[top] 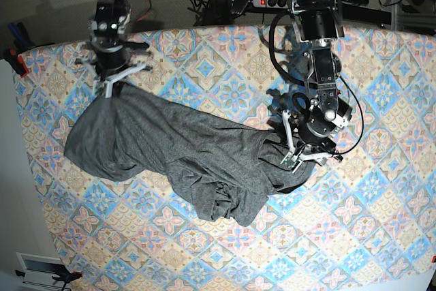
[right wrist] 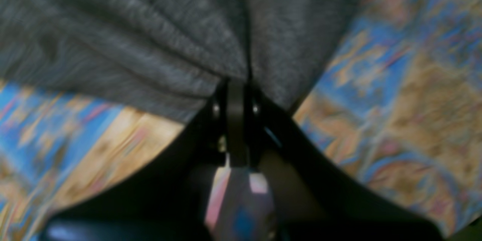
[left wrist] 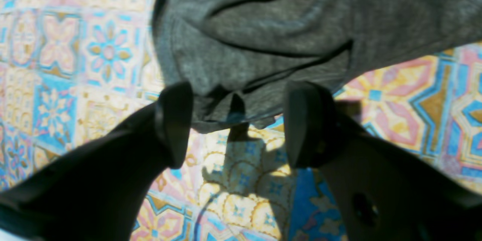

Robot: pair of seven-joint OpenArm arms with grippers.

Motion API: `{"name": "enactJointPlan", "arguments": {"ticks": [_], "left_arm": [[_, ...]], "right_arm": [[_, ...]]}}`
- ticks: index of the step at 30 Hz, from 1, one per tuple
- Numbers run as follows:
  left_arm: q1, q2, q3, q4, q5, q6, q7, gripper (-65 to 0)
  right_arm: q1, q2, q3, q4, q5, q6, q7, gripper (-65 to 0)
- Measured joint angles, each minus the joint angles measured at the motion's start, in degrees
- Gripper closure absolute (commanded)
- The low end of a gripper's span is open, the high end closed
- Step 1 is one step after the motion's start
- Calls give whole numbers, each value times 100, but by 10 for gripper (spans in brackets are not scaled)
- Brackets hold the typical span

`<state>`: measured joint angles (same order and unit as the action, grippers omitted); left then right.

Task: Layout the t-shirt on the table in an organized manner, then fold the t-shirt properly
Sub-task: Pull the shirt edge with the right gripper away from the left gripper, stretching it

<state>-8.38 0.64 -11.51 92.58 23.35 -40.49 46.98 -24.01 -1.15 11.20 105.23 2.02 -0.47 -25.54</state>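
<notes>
Dark heather-grey t-shirt [top: 184, 158] is spread crumpled and wrinkly across the pastel tile-patterned table [top: 381, 86], 1 corner lifted at far-left.

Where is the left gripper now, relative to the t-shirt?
In the base view the left gripper is right of centre, at the t-shirt's right edge; its wrist view shows it open, fingers astride the bunched edge.

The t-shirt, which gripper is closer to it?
Right. The right gripper is shut on the t-shirt corner. The left gripper is open, with the opposite edge between its fingers, not clamped.
</notes>
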Motion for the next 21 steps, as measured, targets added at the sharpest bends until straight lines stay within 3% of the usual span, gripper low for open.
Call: {"name": "enactJointPlan", "arguments": {"ticks": [4,10,12,14,18,21], "left_arm": [[-9,-4,-4,0,2,20,11,-355],[107,-2,0,4,4,15,-4,-355],[107,-4,0,7,4,17,-4,-354],[107,-4,-2,7,7,15,-2,-354],[107,-2,0,9,4,13,-7,-354],[107,-2,0,9,4,15,-4,-354]], "right_arm": [[-332,-173,33,151,-13,-39,485,0],[-758,-605,63,83,0,-57,511,0],[-787,-715,153,83,15,-302,612,0],[-774,-719,188,85,20,-588,656,0],[-772,-686,55,-48,37,-732,588,-8],[-774,-664,-122,-114,59,-682,136,-64]]}}
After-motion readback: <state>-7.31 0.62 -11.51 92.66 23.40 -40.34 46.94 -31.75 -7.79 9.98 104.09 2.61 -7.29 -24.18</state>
